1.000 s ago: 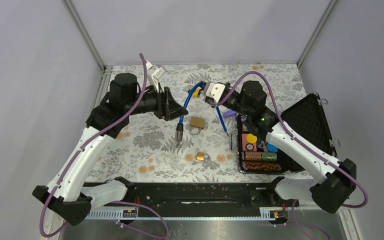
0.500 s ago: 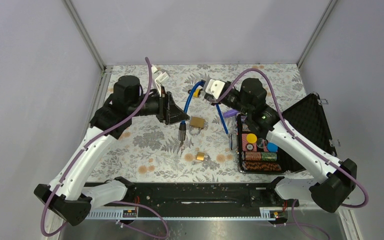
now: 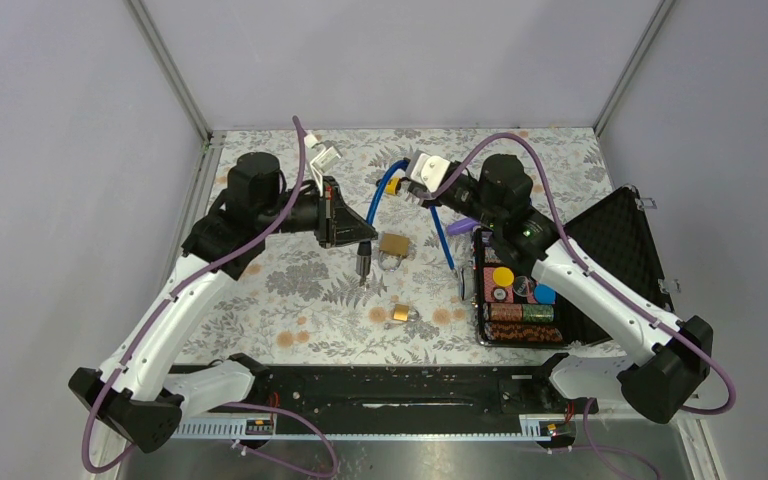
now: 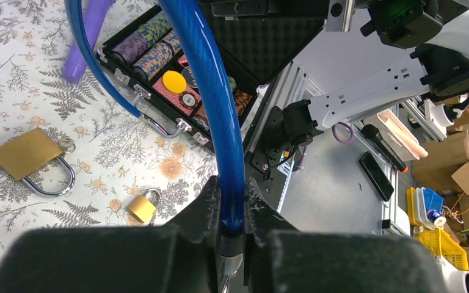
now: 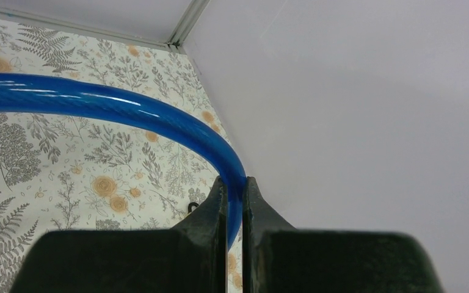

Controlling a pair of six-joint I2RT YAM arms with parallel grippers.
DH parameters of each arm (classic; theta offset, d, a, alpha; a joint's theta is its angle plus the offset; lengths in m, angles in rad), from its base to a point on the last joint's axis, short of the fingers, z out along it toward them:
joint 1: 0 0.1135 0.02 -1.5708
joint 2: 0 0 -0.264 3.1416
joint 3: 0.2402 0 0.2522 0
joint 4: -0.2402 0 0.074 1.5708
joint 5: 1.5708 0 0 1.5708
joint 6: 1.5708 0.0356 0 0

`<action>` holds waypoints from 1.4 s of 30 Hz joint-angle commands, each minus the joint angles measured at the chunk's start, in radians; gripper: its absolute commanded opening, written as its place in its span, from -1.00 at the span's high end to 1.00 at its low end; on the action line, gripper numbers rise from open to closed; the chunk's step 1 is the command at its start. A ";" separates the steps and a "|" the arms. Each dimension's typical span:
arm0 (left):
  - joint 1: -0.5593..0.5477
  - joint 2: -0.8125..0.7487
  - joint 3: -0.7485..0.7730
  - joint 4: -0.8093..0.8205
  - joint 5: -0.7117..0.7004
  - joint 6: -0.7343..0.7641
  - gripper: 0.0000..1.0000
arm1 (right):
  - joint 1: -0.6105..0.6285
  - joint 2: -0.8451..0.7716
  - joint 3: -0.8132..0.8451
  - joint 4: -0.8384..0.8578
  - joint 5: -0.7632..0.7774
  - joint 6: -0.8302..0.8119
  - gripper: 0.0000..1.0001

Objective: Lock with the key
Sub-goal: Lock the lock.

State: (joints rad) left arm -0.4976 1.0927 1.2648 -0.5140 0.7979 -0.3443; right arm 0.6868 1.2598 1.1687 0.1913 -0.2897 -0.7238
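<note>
Both sets of your fingers are clamped on the blue cable lock, held up over the bench.

Your left fingers (image 3: 359, 236) are pinched tight on the blue cable lock (image 3: 371, 207) near its dark metal end (image 3: 362, 264), which hangs just below them. From there the cable arcs up and to the right into your right fingers (image 3: 410, 193), which are closed hard on it toward the back of the bench (image 3: 290, 290). The larger padlock (image 3: 393, 245) lies flat just right of the metal end, and the smaller padlock (image 3: 400, 314) sits nearer to you. At the right edge an open black case (image 3: 620, 235) holds rows of chips (image 3: 520, 312). A floral cloth covers the bench. Around it you have pale grey walls (image 3: 400, 60) and metal frame posts (image 3: 170, 70) at the back corners.
</note>
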 commanded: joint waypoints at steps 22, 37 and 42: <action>0.006 -0.046 0.030 0.456 -0.109 -0.065 1.00 | 0.006 -0.174 -0.367 0.203 0.189 0.532 -0.75; 0.005 -0.123 0.027 0.466 -0.120 -0.079 1.00 | -0.002 -0.196 -0.434 0.072 0.520 0.872 -0.66; 0.005 -0.121 0.037 0.453 -0.107 -0.079 1.00 | -0.026 -0.048 -0.337 -0.008 0.402 0.870 -0.69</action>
State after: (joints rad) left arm -0.4965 0.9936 1.2613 -0.1749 0.6952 -0.4244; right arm 0.6788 1.1149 0.7376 0.2508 0.1612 0.1066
